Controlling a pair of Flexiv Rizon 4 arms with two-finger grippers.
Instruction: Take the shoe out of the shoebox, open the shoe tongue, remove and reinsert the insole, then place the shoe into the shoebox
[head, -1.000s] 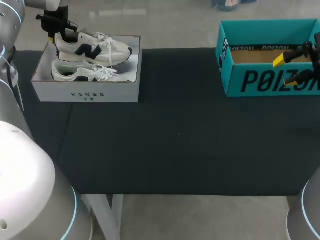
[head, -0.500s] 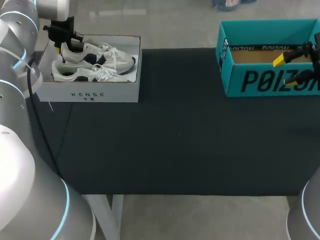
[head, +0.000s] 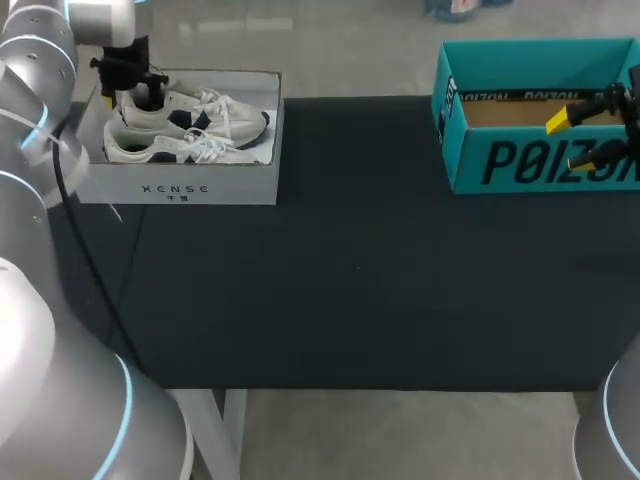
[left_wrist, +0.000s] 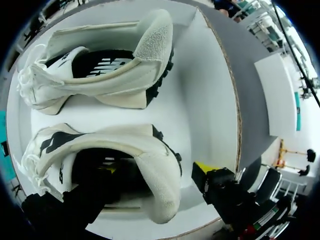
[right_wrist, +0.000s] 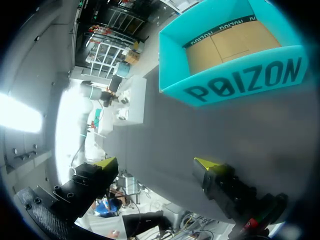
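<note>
The white sneaker with a dark side mark (head: 205, 112) lies in the white cardboard shoebox (head: 175, 188) at far left, its heel between the wide left fingers (left_wrist: 201, 171), apparently unpinched as if for release, while the right fingers (right_wrist: 206, 165) wait spread.

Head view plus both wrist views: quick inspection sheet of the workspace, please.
Surface: dark table, flat cover.
Job's things: white shoebox at the far left holds two shoes, near shoe and far shoe.
Clutter: open teal box at the far right, nothing seen inside.
Grippers: left gripper open, fingers astride the far shoe's heel; right gripper open, beside the teal box.
Cables: dark cable runs down past the table's left edge.
Surroundings: grey floor, shelving and equipment.
</note>
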